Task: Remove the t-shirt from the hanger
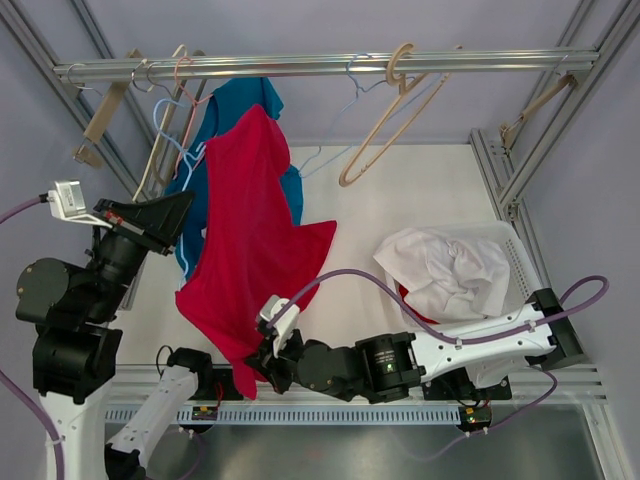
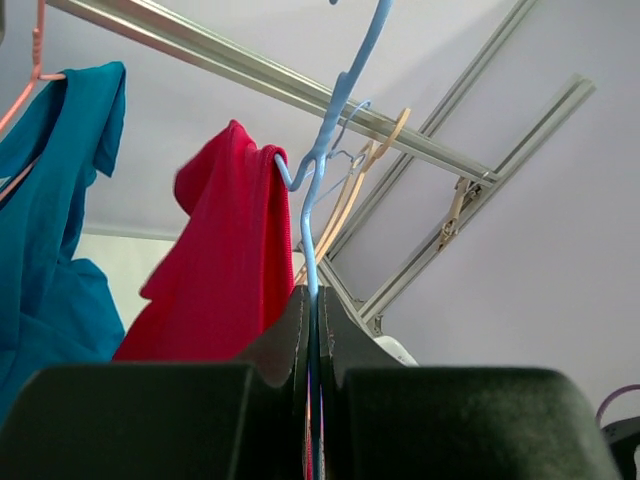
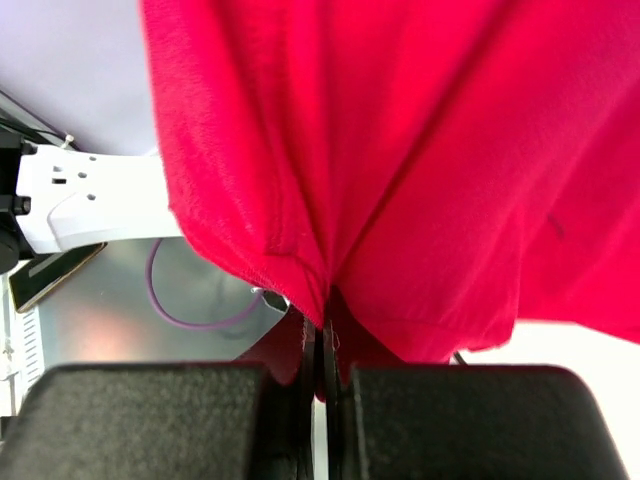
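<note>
2 arms work the red t-shirt [image 1: 250,240] seen from above: it hangs from the hanger in the left jaws over the desk [image 1: 420,190], its hem at the right jaws.

Left wrist: jaws clenched on the blue hanger [image 2: 318,190], with the shirt draped beside its hook.

Right wrist: jaws clenched on the hem.

We judge a hard pull could drag the hanger from the left grip, or the thin hem pinch could slip.

Left gripper [image 2: 312,335] clamps the lower wire of the hanger [image 2: 318,190], which rises straight above the gripper, across the rail [image 2: 250,62]. T-shirt [image 2: 225,280] hangs just left of this gripper, second shirt [image 2: 50,220] further left. Right gripper [image 3: 322,350] pinches the t-shirt hem from below. Bin [image 1: 515,250] holding cloth pile [image 1: 445,270] sits on the tabletop [image 1: 400,190], right of and beyond that gripper.
</note>
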Tool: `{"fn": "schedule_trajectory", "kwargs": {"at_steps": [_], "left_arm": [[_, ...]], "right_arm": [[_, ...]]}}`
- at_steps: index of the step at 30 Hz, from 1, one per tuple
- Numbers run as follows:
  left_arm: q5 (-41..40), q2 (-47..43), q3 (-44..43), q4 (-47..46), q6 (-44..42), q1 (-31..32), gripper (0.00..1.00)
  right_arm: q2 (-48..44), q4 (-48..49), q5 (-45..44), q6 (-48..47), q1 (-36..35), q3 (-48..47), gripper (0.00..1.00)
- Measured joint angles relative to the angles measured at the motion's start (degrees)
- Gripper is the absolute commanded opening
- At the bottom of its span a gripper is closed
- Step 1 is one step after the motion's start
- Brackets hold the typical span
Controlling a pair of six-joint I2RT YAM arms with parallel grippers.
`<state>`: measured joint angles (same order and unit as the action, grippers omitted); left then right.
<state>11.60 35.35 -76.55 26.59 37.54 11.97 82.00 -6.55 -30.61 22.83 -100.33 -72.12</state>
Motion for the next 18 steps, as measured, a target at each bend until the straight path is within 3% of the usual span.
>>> {"fn": "schedule_trajectory", "kwargs": {"at_steps": [7, 11, 18], "left_arm": [[0.8, -0.1, -10.9, 3.6, -3.4, 0.0, 0.0], [6.4, -0.7, -15.5, 3.8, -1.5, 0.1, 0.0], [11.0, -7.5, -11.2, 4.7, 0.9, 0.1, 0.0]], "right_arm": [[-6.8, -3.9, -2.7, 5.1, -0.6, 7.2, 0.0], [-8.5, -8.2, -7.2, 6.4, -0.8, 9.2, 0.0], [-10.5, -13.1, -12.6, -2.8, 0.3, 2.6, 0.0]]}}
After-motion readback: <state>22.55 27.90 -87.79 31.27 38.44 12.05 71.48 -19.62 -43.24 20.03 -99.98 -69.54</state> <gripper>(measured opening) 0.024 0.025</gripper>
